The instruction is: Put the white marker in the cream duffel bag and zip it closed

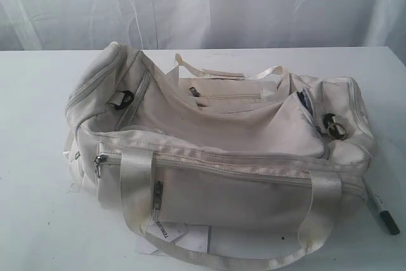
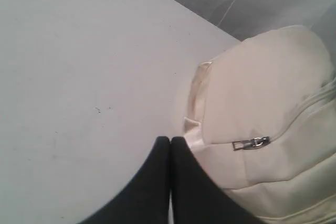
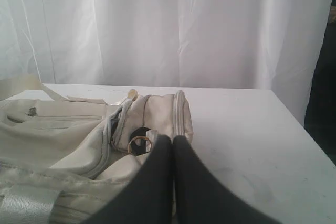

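Pressed tight together at left gripper (image 2: pixel 170 140), dark fingers (image 2: pixel 152 182) meeting with nothing pinched between; held well above the table (image 2: pixel 79 77), short of one end of bag (image 2: pixel 262 93). Same at right gripper (image 3: pixel 172 138): shut flat, empty, held high too, short of the other bag end (image 3: pixel 157 114), white curtain (image 3: pixel 184 24) behind. Neither gripper visible from the exterior camera. Seen from there: cream bag (image 1: pixel 222 157) slumped across mid-table (image 1: pixel 38 106), long axis from 9 to 3 o'clock, black strap ring (image 1: pixel 124 99) at 10 o'clock end, second ring (image 1: pixel 334 125) at 3 o'clock end, small dark gap in the top just beside the latter. Pale webbing handle (image 1: pixel 136 185) draped down the near side, printed tag (image 1: pixel 166 230) at 6 o'clock. Marker (image 1: pixel 382 212) flat on table at 4 o'clock of bag, outside it, just off the corner, dark cap pointing away toward 5 o'clock. Untouched by either gripper.
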{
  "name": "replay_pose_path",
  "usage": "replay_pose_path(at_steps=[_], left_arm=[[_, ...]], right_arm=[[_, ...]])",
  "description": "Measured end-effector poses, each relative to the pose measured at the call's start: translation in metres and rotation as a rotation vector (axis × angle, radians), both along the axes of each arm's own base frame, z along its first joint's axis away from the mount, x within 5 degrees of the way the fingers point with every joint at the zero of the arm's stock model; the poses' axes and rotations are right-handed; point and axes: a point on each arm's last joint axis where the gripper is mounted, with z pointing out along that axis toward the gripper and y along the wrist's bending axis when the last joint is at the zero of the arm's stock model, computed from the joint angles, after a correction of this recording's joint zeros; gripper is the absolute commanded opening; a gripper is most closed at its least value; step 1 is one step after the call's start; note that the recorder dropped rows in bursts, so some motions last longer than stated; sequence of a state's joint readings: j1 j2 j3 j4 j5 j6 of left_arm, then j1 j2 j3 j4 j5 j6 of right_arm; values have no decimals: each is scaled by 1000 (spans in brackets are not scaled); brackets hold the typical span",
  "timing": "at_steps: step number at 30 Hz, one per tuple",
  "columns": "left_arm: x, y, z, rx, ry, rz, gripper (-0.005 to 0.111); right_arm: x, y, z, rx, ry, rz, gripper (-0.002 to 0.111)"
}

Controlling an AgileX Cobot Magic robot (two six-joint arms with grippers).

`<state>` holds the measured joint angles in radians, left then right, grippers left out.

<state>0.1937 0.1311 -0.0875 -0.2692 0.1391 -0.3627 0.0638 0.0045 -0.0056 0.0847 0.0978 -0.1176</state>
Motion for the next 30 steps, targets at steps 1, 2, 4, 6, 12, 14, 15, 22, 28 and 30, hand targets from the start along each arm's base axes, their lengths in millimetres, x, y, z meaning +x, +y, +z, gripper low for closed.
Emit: replay_pose_path(at_steps=[1, 2, 4, 6, 12, 14, 15, 22, 28, 30], left_arm=[[0, -1, 1, -38, -9, 1, 0], [0, -2, 1, -78, -17, 2, 0], [1, -4, 4, -174, -42, 1, 0], [1, -6, 13, -199, -67, -15, 0], [-10, -15, 74, 69, -175, -152, 0], [-18, -20, 96, 181, -203, -217, 0], [-20, -23, 103, 212, -201, -248, 0], [-18, -31, 137, 320, -123, -390, 6], [0, -33, 145, 349, -8, -514, 39], [9, -33, 147, 354, 23, -545, 45]], right_arm=[[0, 0, 0, 0, 0, 0, 0], [0, 0, 0, 0, 0, 0, 0], [0, 0, 0, 0, 0, 0, 0], [0, 0, 0, 0, 0, 0, 0], [0, 0, 0, 0, 0, 0, 0], [0, 0, 0, 0, 0, 0, 0], [0, 0, 0, 0, 0, 0, 0], [0, 0, 0, 0, 0, 0, 0], [0, 0, 0, 0, 0, 0, 0], [0, 0, 0, 0, 0, 0, 0]])
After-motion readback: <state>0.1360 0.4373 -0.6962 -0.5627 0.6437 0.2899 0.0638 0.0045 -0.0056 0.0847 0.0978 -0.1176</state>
